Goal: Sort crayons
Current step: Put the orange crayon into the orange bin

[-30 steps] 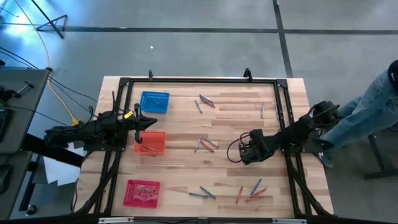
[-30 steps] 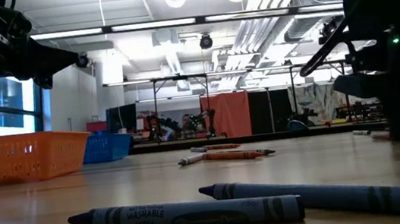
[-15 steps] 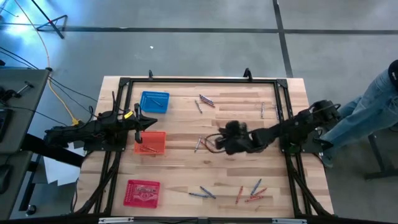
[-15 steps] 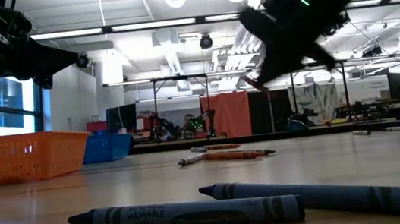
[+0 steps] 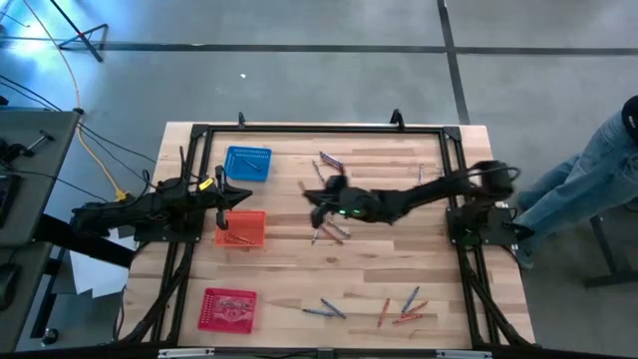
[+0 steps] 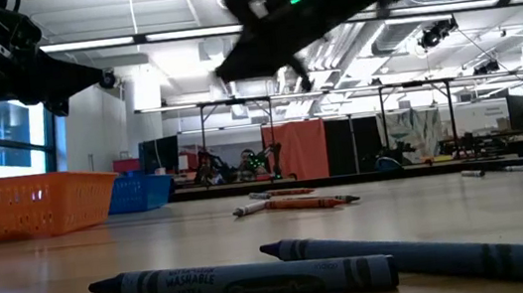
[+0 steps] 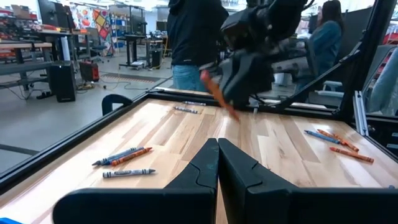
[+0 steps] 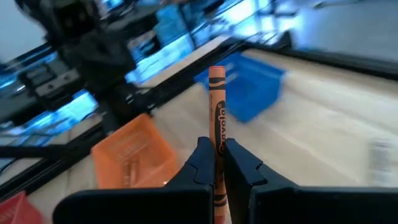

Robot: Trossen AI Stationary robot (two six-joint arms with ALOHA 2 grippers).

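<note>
My right gripper hangs above the middle of the table, shut on an orange crayon. In the right wrist view the orange basket and the blue basket lie ahead of it. Loose crayons lie flat on the table in small groups at the centre, far centre, near centre and near right. My left gripper waits shut at the table's left edge, between the blue basket and the orange basket. My right gripper pinches the orange crayon between its two fingers, on its rear part. The crayon lies along the fingers, and its free end sticks out well past the tips. It comes in from the table's right, close to level, and the crayon is clear of the table.
A red basket stands at the near left. Two grey-blue crayons lie close to the low camera. A black frame runs round the table top. A person stands off the table's right side.
My right gripper has carried the orange crayon from the table's right part toward the left and slightly far, rising as it went. It has tipped from pointing down to nearly level. The loose crayons have stayed in place.
</note>
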